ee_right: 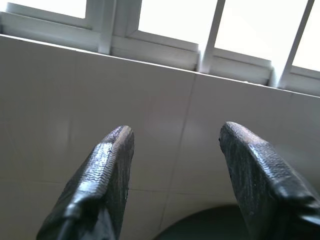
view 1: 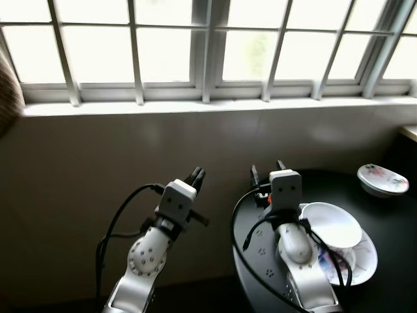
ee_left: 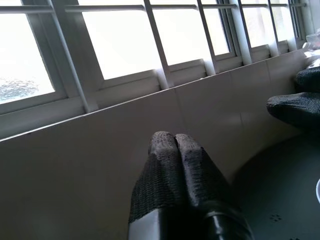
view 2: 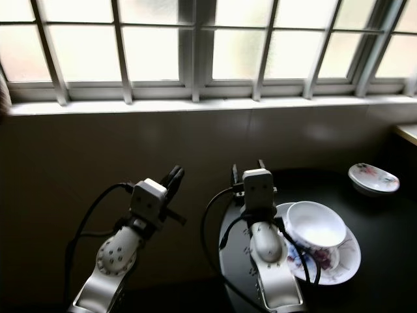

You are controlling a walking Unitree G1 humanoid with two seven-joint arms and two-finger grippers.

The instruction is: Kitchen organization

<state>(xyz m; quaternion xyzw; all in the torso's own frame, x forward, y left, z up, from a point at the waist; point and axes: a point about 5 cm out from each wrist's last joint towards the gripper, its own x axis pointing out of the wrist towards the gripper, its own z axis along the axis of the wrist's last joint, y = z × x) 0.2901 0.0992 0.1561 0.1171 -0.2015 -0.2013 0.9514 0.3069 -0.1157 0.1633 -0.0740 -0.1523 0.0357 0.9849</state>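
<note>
Right gripper [view 1: 268, 172] apart, left gripper [view 1: 197, 176] together; dark round table [view 1: 391, 228] below window [view 1: 208, 45].

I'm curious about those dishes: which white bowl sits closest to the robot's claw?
The large plain white bowl on the floral plate, just beside the right gripper's arm. The small flowered bowl sits apart, farther right.

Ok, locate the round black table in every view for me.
Left eye view: black table at lower right.
Right eye view: lower right again.
Left wrist view: dark surface beyond the shut left hand.
Right wrist view: dark arc between the open right hand fingers.
Shared landmark: the tiled wall under the window.
</note>
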